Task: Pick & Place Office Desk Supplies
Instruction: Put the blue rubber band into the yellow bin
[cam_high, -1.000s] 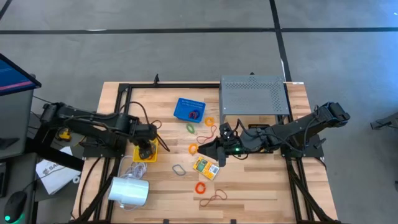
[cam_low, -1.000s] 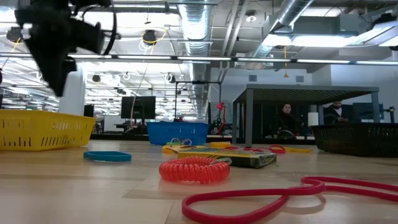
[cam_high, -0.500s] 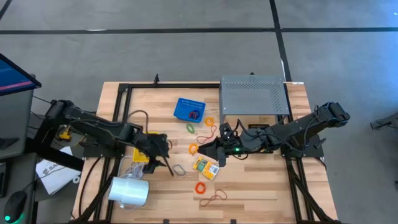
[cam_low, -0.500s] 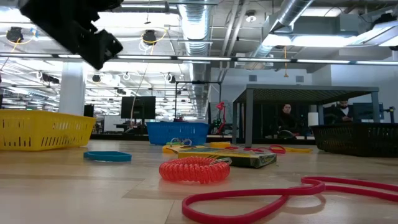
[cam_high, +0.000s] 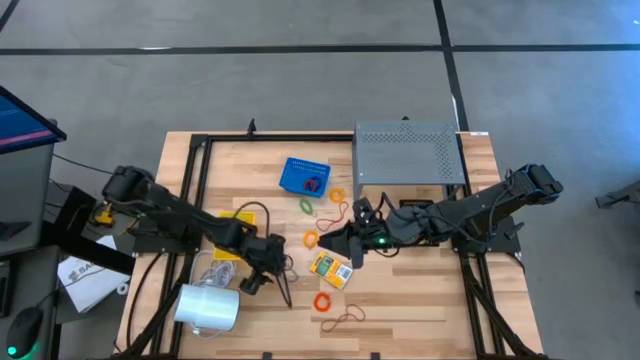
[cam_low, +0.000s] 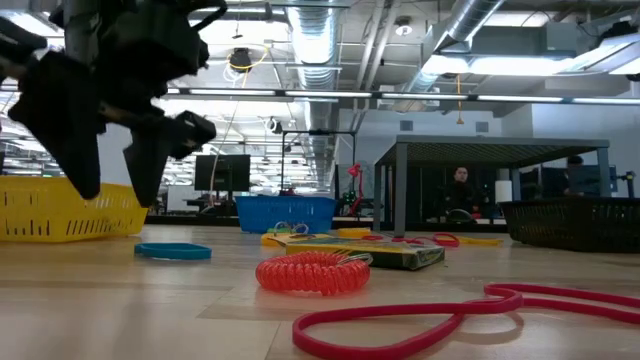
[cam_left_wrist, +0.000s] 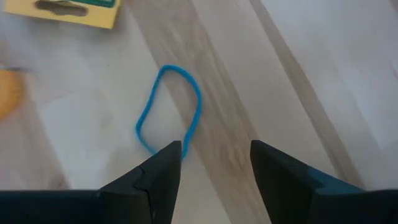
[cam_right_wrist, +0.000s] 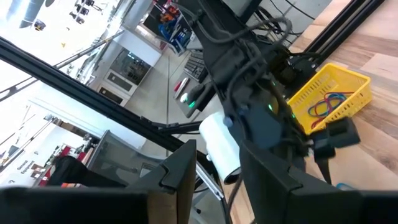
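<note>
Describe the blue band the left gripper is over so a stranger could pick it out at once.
On the wooden table, find the left gripper, out in front of the yellow basket. A thin blue rubber band lies flat on the boards just ahead of its open fingers. Unlike the nearby orange coiled band, it is a single thin blue loop.

Overhead, the blue band is partly covered by the left claw (cam_high: 272, 280), and most of the yellow basket (cam_high: 238, 214) is masked by the left arm. In the left wrist view, the crayon box (cam_left_wrist: 78, 9) is cut off by the frame edge, and an orange object (cam_left_wrist: 9, 93) is blurred beyond identification. In the low view, the red band (cam_low: 450, 310) is cropped at the right border. Contents of the blue basket (cam_high: 304, 175) are red and blue.
</note>
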